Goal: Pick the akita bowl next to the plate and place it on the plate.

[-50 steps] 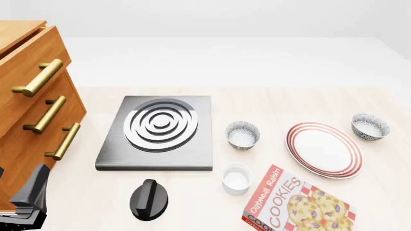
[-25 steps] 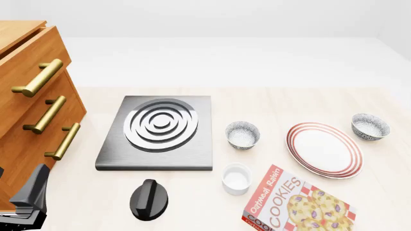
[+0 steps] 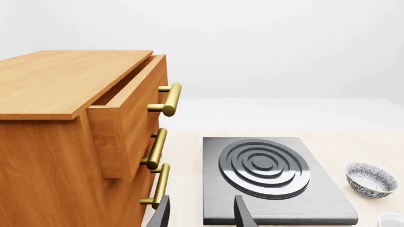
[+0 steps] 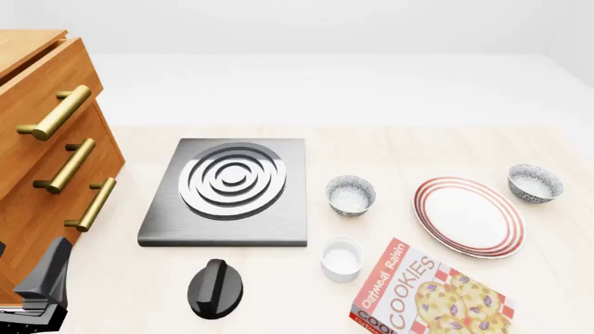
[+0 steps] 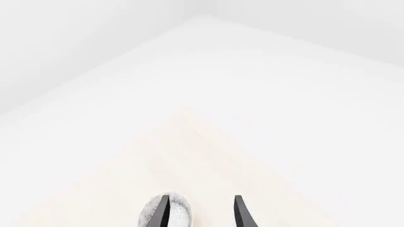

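Note:
The plate [image 4: 469,216], white with red rings, lies on the table's right side. The akita bowl [image 4: 535,183], speckled grey-black, stands just off the plate's far right rim. An identical second bowl [image 4: 351,194] sits left of the plate, also seen as the bowl [image 3: 370,179] beside the stove in the left wrist view. My left gripper [image 3: 202,218] is open with nothing in it, near the drawers and far from both bowls. My right gripper [image 5: 200,215] is open. A speckled bowl [image 5: 181,213] shows low between its fingers, partly behind one finger; which bowl it is I cannot tell.
A stove plate [image 4: 229,189] lies left of centre with a black knob [image 4: 215,288] in front of it. A white cup [image 4: 341,258] and a cookie box [image 4: 429,295] stand near the front. A wooden drawer unit [image 4: 46,160] with its top drawer ajar fills the left.

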`<state>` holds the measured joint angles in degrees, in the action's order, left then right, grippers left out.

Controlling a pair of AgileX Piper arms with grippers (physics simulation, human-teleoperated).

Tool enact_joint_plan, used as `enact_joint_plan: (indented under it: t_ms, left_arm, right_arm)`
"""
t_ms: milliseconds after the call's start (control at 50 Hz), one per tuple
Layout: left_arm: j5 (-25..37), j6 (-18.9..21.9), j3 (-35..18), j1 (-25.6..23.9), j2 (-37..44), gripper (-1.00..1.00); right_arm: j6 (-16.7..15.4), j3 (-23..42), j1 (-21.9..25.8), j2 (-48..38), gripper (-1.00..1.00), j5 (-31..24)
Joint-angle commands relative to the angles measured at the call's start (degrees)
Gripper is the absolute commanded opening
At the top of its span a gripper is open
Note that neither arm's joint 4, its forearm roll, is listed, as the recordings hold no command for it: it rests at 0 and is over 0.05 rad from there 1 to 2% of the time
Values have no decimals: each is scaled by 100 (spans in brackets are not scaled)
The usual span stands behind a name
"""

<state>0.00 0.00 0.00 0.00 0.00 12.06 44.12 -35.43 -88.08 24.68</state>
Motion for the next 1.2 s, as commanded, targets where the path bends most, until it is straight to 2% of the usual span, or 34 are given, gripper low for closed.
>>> enact_joint_plan:
  t_ms: [20,1200]
  left_arm:
    - [0,0,0,0,0,100]
    - [0,0,0,0,0,100]
  right_arm:
    - [9,-159,3,-181,100,202]
    - [79,-167,146,-896,100,583]
